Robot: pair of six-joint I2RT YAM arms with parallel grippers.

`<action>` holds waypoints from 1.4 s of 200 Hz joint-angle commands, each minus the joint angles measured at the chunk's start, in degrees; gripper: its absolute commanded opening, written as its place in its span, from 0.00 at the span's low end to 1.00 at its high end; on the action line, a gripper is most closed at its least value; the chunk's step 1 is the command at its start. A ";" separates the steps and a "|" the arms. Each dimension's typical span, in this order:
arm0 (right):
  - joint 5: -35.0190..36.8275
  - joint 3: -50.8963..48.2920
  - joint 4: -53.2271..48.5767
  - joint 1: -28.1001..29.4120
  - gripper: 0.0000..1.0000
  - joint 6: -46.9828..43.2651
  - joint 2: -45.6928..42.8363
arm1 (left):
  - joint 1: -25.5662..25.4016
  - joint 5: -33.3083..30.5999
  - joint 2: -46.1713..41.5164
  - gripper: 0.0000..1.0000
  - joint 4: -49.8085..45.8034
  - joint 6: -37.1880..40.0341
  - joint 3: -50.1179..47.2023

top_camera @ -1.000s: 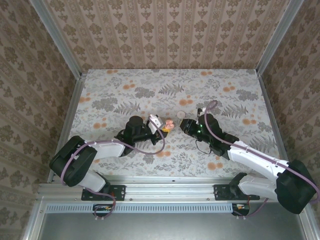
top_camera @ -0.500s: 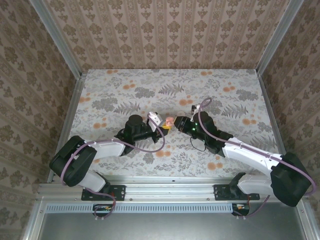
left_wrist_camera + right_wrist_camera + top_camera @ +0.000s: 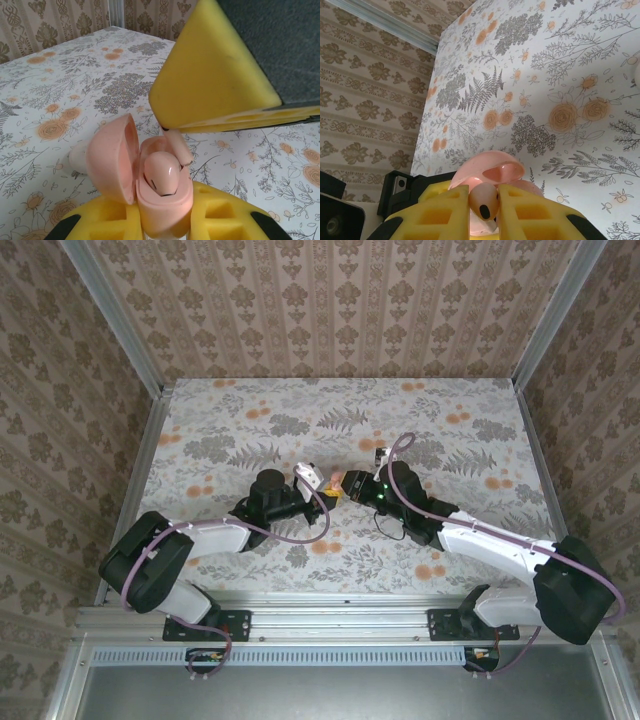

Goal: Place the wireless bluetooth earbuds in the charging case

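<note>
From above, the left tool (image 3: 322, 488) and right tool (image 3: 352, 486) meet at the middle of the table (image 3: 250, 420), with the walls (image 3: 340, 310) well apart. Left wrist: the left tool clamps the open charging case (image 3: 162, 202), one earbud (image 3: 161, 176) seated inside. Right wrist: the right tool pinches the second earbud (image 3: 484, 200) just at the case. Insertion is in hand, and it likely needs a straight push into the free socket.

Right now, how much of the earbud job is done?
Done: the charging case is open and one earbud looks seated inside. In hand: the left claw grips the case, and the right claw pinches a second earbud, its stem at the case's opening. Left: push that one in and let go.
</note>
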 commanded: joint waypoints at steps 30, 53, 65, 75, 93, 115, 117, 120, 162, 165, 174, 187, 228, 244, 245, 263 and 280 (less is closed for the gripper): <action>4.69 -0.90 0.36 0.42 0.20 -1.19 -1.72 | -0.22 0.61 -1.05 0.00 3.54 -1.55 1.50; 5.55 -0.68 0.73 0.41 0.20 -1.65 -2.11 | -0.23 1.10 -1.20 0.00 3.94 -2.26 1.65; 5.62 -0.52 0.77 0.42 0.20 -1.93 -2.04 | -0.23 1.19 -1.40 0.00 4.24 -2.62 1.63; 5.37 -0.46 0.84 0.42 0.20 -2.02 -2.07 | -0.19 1.14 -1.56 0.00 4.50 -2.91 1.68; 4.70 -0.51 0.95 0.42 0.20 -2.09 -1.89 | -0.23 0.84 -1.95 0.00 4.87 -3.40 1.50; 3.63 -0.85 1.17 0.42 0.19 -2.13 -2.08 | -0.06 0.24 -2.45 0.00 5.46 -4.28 1.56; 3.55 -0.86 1.24 0.42 0.20 -2.12 -2.09 | -0.06 0.23 -2.44 0.00 5.56 -4.36 1.56; 3.45 -0.88 1.32 0.42 0.19 -2.23 -2.09 | 0.05 0.22 -2.44 0.00 5.64 -4.43 1.60; 2.26 -1.07 1.74 0.43 0.19 -2.66 -1.83 | 0.47 0.79 -2.35 0.00 5.88 -5.21 2.71; 2.26 -1.07 1.76 0.50 0.19 -2.67 -1.75 | 0.55 0.85 -2.39 0.00 5.98 -5.37 2.78; 2.17 -1.20 1.87 0.49 0.19 -2.73 -1.67 | 0.64 1.06 -2.49 0.00 6.13 -5.59 2.95; 1.93 -1.34 1.94 0.51 0.19 -2.77 -1.71 | 0.65 0.91 -2.67 0.00 6.50 -5.91 3.05; 1.25 -1.40 0.63 0.47 0.20 -3.67 -2.51 | 1.07 0.65 -3.37 0.00 6.97 -6.10 2.72; 0.64 -1.34 0.44 0.50 0.21 -4.23 -2.92 | 1.00 0.58 -3.58 0.00 6.81 -5.89 2.63; 0.62 -1.34 0.43 0.46 0.21 -4.27 -2.90 | 1.00 0.58 -3.58 0.00 6.80 -5.88 2.66; -0.45 -1.08 0.43 0.51 0.23 -5.15 -3.05 | 1.03 0.61 -3.89 0.00 6.46 -5.49 2.58; -1.23 -0.81 0.18 0.51 0.23 -5.87 -3.05 | 1.13 0.81 -4.02 0.00 5.82 -5.07 2.75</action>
